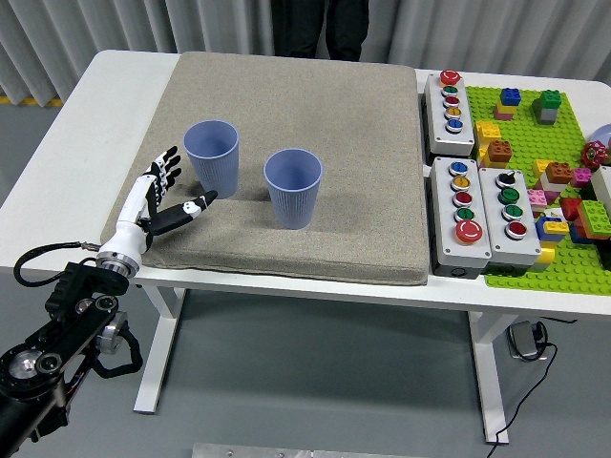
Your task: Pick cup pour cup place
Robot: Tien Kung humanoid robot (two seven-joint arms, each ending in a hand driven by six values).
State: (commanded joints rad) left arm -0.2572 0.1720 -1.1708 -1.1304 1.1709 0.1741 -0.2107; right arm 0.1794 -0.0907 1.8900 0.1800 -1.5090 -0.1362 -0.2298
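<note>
Two blue ribbed cups stand upright on the grey mat [315,105]. The left cup [212,157] is near the mat's left side. A little right of it and nearer to me stands the right cup [293,187]. My left hand [168,196] comes in from the lower left, open, its fingers spread beside the left cup. The thumb points at that cup's base, just short of touching. I cannot see whether either cup holds anything. My right hand does not appear in the frame.
Three grey button boxes [462,214] sit right of the mat. A green baseplate [563,153] with several coloured bricks fills the far right. A person in dark clothes [320,29] stands at the far side.
</note>
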